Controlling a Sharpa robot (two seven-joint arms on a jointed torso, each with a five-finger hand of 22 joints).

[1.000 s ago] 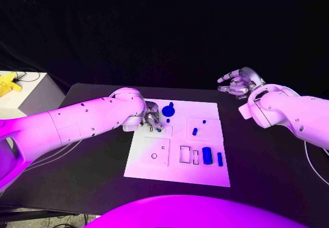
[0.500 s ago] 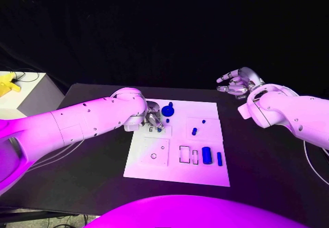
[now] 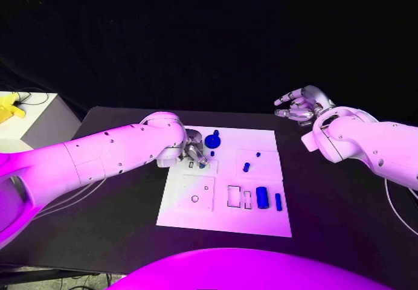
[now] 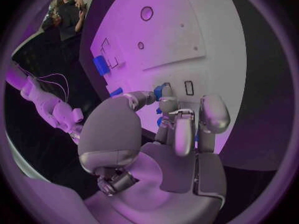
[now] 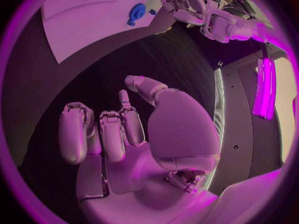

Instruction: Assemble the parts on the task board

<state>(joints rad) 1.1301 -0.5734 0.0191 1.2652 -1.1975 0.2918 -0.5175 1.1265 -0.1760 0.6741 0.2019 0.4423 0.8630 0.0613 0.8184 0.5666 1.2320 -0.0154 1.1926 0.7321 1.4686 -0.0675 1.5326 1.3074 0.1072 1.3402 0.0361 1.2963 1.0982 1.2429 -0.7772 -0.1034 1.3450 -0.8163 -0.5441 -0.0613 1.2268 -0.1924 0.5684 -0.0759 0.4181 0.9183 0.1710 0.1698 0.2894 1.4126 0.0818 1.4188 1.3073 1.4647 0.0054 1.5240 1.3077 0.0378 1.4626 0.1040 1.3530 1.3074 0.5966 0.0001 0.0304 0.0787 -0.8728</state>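
The white task board (image 3: 225, 217) lies in the middle of the black table. My left hand (image 3: 193, 152) hovers low over its far left part, close to a round blue part (image 3: 212, 141). In the left wrist view the left hand (image 4: 168, 134) pinches a small blue part (image 4: 164, 90) between thumb and a fingertip, just above the task board (image 4: 187, 35). Two small blue parts (image 3: 246, 167) stand mid-board. A blue cylinder (image 3: 262, 197) and a thin blue bar (image 3: 279, 202) lie near the right edge. My right hand (image 3: 301, 104) is raised beyond the board's far right corner, fingers apart, holding nothing.
Rectangular recesses (image 3: 235, 196) and a small round hole (image 3: 195, 198) mark the board's near half. A white box (image 3: 31, 121) with a yellow object (image 3: 11, 107) stands off the table's left side. Black table (image 3: 331, 199) surrounds the board.
The left hand's fingers have shifted slightly over the board's far left part. The right hand has barely moved.
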